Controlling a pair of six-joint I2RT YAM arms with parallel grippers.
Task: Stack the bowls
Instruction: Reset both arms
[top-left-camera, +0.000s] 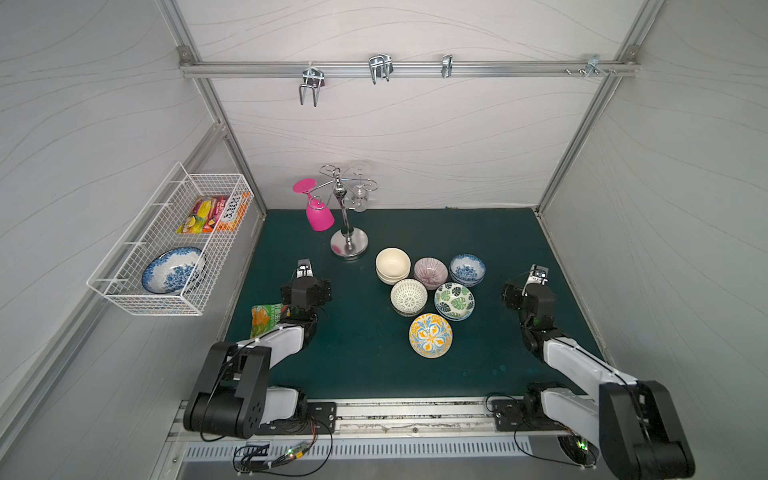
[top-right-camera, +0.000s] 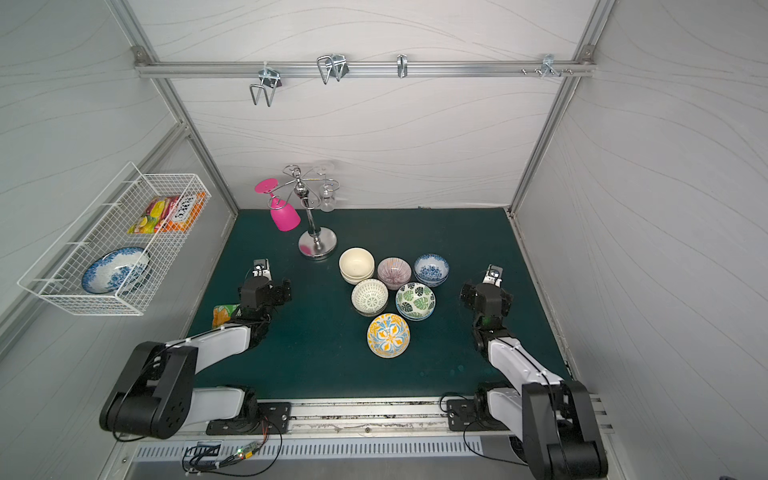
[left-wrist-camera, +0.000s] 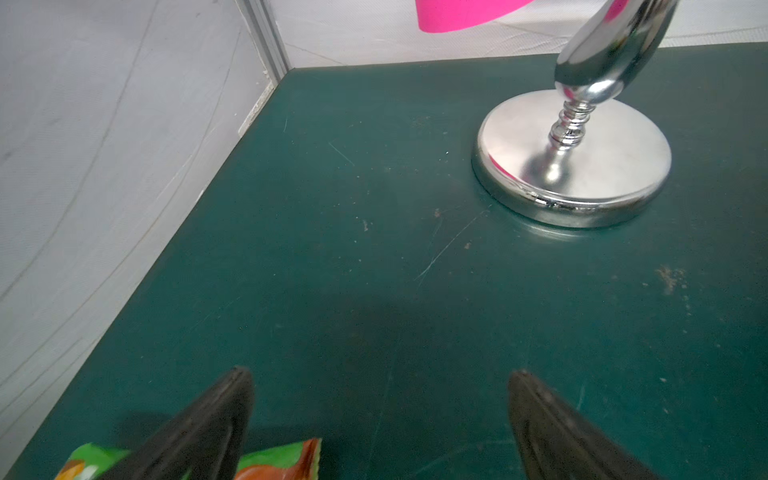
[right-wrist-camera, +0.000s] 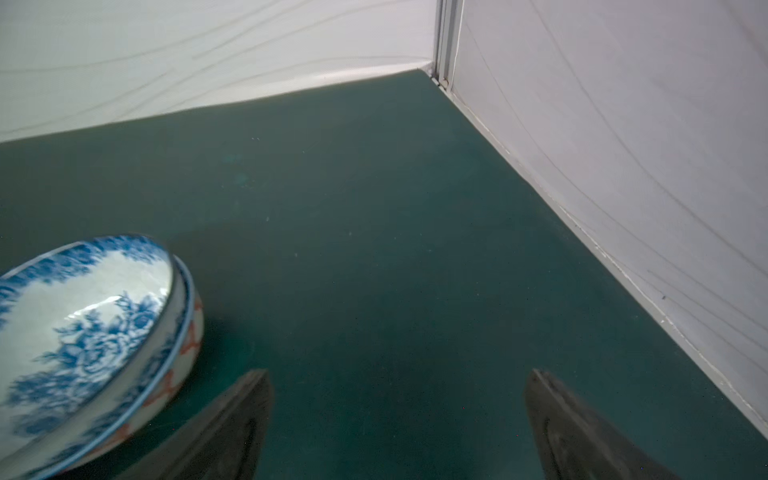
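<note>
The bowls stand in a cluster mid-table in both top views, nested in low stacks: cream (top-left-camera: 392, 265), pink-striped (top-left-camera: 430, 272), blue-and-white (top-left-camera: 467, 269), lattice (top-left-camera: 409, 296), green-leaf (top-left-camera: 454, 301) and yellow-floral (top-left-camera: 430, 335). My left gripper (left-wrist-camera: 382, 374) is open over bare green mat, left of the cluster, holding nothing. My right gripper (right-wrist-camera: 400, 374) is also open and empty, to the right of the cluster. The right wrist view shows the blue-and-white bowl (right-wrist-camera: 83, 332) nested in another, just beside one finger (right-wrist-camera: 232, 424) and apart from it.
A chrome glass stand (top-left-camera: 349, 243) with a pink wine glass (top-left-camera: 319, 218) stands behind the left arm. A snack packet (top-left-camera: 266, 318) lies under that arm. A wire basket (top-left-camera: 220, 245) on the left wall holds a blue-and-white dish (top-left-camera: 172, 270) and packets. Walls enclose three sides.
</note>
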